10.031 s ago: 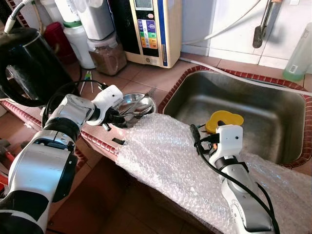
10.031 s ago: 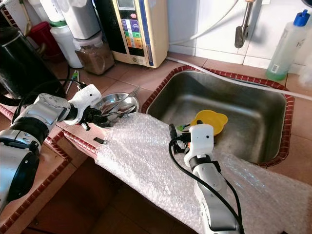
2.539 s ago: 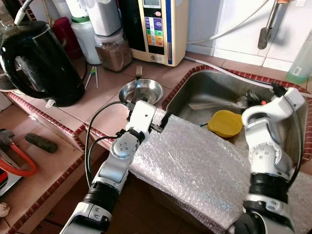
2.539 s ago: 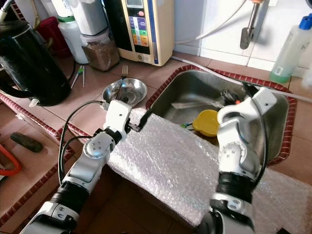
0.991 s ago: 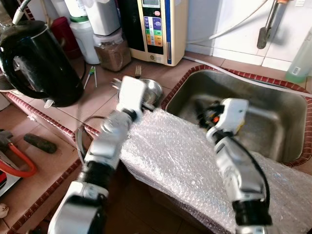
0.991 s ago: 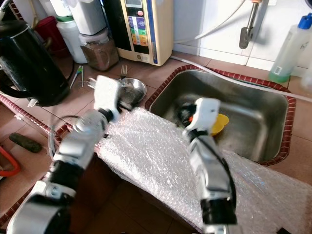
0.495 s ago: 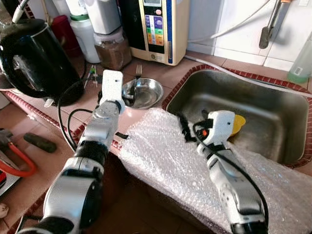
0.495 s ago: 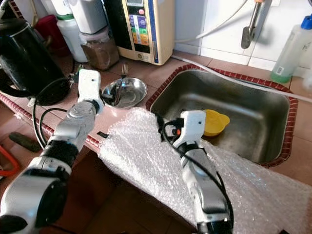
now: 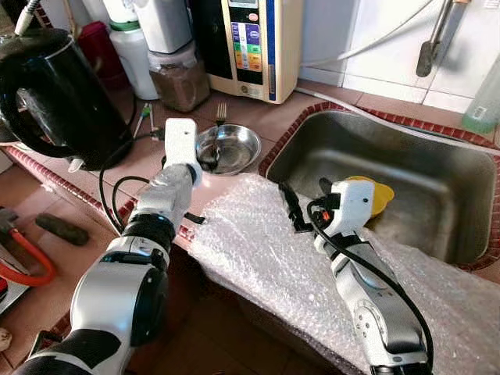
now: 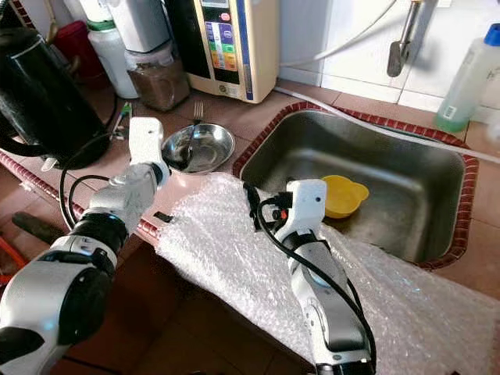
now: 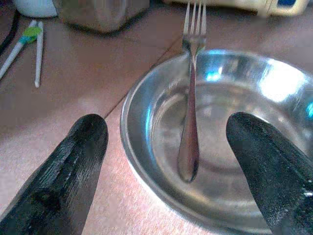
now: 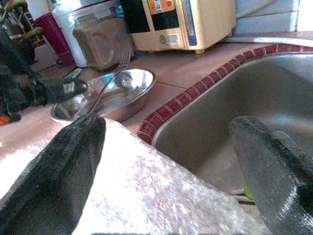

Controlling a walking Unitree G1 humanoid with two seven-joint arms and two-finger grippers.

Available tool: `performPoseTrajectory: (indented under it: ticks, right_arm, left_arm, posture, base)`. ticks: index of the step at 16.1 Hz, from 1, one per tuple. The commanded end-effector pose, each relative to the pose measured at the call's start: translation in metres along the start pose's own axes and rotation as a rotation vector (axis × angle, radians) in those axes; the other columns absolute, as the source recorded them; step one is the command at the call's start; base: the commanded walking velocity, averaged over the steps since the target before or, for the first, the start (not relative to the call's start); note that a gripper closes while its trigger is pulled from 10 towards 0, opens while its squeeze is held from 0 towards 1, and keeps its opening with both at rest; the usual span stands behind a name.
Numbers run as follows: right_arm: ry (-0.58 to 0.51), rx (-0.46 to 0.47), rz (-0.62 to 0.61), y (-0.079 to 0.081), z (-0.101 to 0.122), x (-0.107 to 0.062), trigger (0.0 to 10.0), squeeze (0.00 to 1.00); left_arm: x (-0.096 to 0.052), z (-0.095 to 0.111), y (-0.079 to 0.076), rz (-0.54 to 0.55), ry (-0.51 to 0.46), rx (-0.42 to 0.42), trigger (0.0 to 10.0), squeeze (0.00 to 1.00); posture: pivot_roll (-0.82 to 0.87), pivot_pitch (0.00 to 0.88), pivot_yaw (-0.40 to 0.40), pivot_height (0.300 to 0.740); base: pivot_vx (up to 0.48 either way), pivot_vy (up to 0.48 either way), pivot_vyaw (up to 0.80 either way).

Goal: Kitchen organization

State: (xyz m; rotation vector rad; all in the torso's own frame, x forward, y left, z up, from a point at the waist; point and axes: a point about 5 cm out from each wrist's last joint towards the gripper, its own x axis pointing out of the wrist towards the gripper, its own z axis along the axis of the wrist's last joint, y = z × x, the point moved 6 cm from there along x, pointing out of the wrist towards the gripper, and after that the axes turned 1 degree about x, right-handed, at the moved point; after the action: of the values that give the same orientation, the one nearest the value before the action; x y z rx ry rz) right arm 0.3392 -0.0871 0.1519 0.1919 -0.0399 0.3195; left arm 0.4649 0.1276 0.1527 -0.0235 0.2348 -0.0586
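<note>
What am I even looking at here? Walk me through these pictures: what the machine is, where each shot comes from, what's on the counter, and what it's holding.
This is a humanoid robot with two silver arms, each ending in two long black fingers. The two wide pictures come from cameras in its head, looking down at a tiled kitchen counter. The two close-ups come from cameras on its wrists, looking out between the fingers.

The left gripper hangs open at a steel bowl with a fork leaning in it. The right gripper is open above a sheet of bubble wrap draped over the counter edge. Neither holds anything.

A yellow dish lies in the sink. At the back stand a black kettle, a jar and a cream appliance.
</note>
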Motion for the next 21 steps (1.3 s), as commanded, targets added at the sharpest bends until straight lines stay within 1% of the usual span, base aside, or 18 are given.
performPoseTrajectory:
  ticks: [1,2,4,5,6,7,8,9,10,11,12,13,15,17,21]
  right_arm:
    - [-0.028,-0.019,0.013,0.005,0.008,-0.001,10.0,0.00]
    - [-0.048,-0.022,0.000,0.002,0.013,-0.003,10.0,0.00]
    - [-0.064,-0.062,-0.028,-0.004,0.019,-0.006,10.0,0.00]
    - [-0.069,-0.066,-0.032,-0.005,0.020,-0.008,10.0,0.00]
    - [-0.081,-0.070,-0.051,-0.011,0.026,-0.012,10.0,0.00]
    - [-0.089,-0.078,-0.066,-0.017,0.030,-0.015,10.0,0.00]
    - [-0.095,-0.081,-0.081,-0.024,0.034,-0.019,10.0,0.00]
    - [-0.096,-0.086,-0.087,-0.028,0.037,-0.020,10.0,0.00]
    - [-0.090,-0.100,-0.097,-0.031,0.037,-0.020,10.0,0.00]
    - [-0.077,-0.113,-0.104,-0.033,0.035,-0.019,10.0,0.00]
    - [-0.075,-0.111,-0.099,-0.032,0.034,-0.018,10.0,0.00]
    - [-0.077,-0.109,-0.094,-0.031,0.034,-0.016,10.0,0.00]
    - [-0.085,-0.106,-0.068,-0.026,0.037,-0.010,10.0,0.00]
    - [-0.089,-0.114,-0.044,-0.021,0.040,-0.007,10.0,0.00]
    - [-0.088,-0.118,-0.044,-0.020,0.039,-0.008,10.0,0.00]
  left_arm:
    - [-0.001,0.010,0.006,0.009,-0.051,-0.042,10.0,0.00]
    - [-0.003,0.014,0.008,0.015,-0.085,-0.053,10.0,0.00]
    - [-0.008,0.013,0.008,0.006,-0.124,-0.091,10.0,0.00]
    - [-0.011,0.012,0.008,0.007,-0.134,-0.086,10.0,0.00]
    - [-0.021,0.014,0.006,-0.010,-0.182,-0.103,10.0,0.00]
    - [-0.032,0.020,0.005,-0.019,-0.238,-0.103,10.0,0.00]
    - [-0.052,0.028,0.003,-0.021,-0.314,-0.086,10.0,0.00]
    - [-0.064,0.031,-0.001,-0.030,-0.349,-0.066,10.0,0.00]
    - [-0.072,0.029,-0.004,-0.041,-0.362,-0.056,10.0,0.00]
    - [-0.079,0.015,-0.002,-0.023,-0.319,-0.080,10.0,0.00]
    - [-0.081,0.006,0.001,0.003,-0.289,-0.104,10.0,0.00]
    - [-0.081,0.004,0.001,0.005,-0.288,-0.103,10.0,0.00]
    - [-0.087,0.012,-0.003,0.005,-0.316,-0.084,10.0,0.00]
    - [-0.095,0.020,0.001,0.017,-0.339,-0.068,10.0,0.00]
    - [-0.098,0.018,0.011,0.045,-0.323,-0.097,10.0,0.00]
  posture:
    - [-0.18,0.085,0.134,0.740]
    - [-0.18,0.084,0.135,0.740]
    - [-0.18,0.081,0.134,0.740]
    - [-0.17,0.079,0.133,0.740]
    - [-0.17,0.075,0.129,0.740]
    - [-0.17,0.072,0.127,0.740]
    - [-0.16,0.067,0.121,0.740]
    - [-0.16,0.063,0.116,0.740]
    - [-0.16,0.057,0.111,0.740]
    - [-0.15,0.045,0.101,0.740]
    - [-0.15,0.040,0.098,0.740]
    - [-0.15,0.030,0.090,0.740]
    - [-0.14,0.025,0.083,0.740]
    - [-0.14,0.023,0.079,0.740]
    - [-0.14,0.032,0.081,0.740]
  base:
    - [0.000,0.000,0.00]
    - [0.000,0.000,0.00]
    - [0.000,0.000,0.00]
    - [0.000,0.000,0.00]
    - [0.000,0.000,0.00]
    - [0.000,0.000,0.00]
    - [0.000,0.000,0.00]
    - [0.000,0.000,0.00]
    - [0.000,0.000,0.00]
    - [0.000,0.000,-0.74]
    - [0.000,0.000,-0.77]
    - [0.000,0.000,-0.44]
    - [0.000,0.000,0.00]
    - [0.000,0.000,0.00]
    - [0.000,0.000,0.00]
